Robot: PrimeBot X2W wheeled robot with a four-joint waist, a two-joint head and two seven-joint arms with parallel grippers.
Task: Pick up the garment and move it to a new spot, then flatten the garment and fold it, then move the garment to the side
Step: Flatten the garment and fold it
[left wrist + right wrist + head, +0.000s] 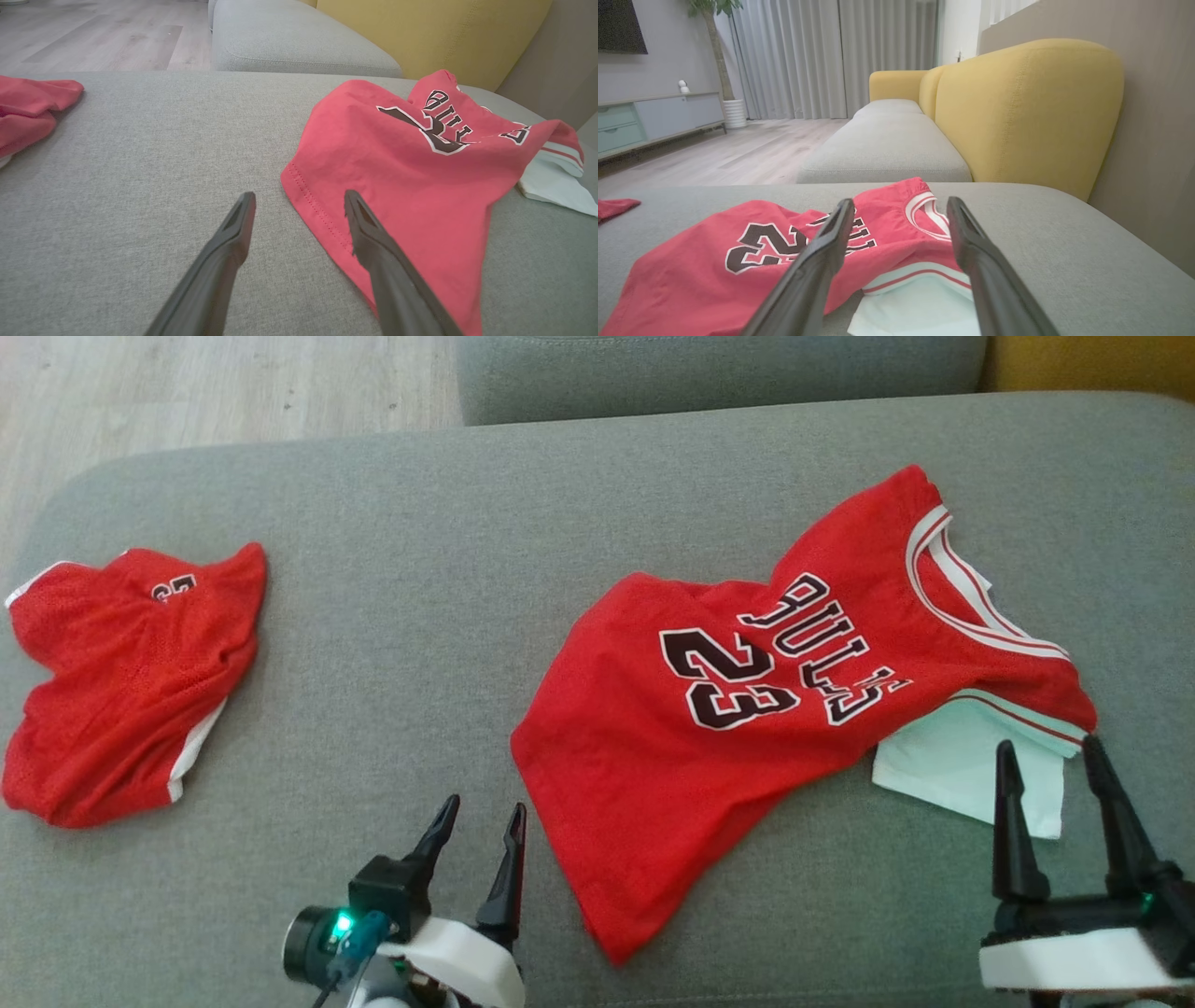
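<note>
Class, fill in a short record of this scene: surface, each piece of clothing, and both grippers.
surface: grey sofa seat
jersey: red, number 23, spread unevenly, right side
white cloth: partly under the jersey
other garment: red, bunched, left side
left gripper: open, empty, near jersey hem
right gripper: open, empty, by white cloth

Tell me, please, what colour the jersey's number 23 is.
The number is black, outlined white; head view.
</note>
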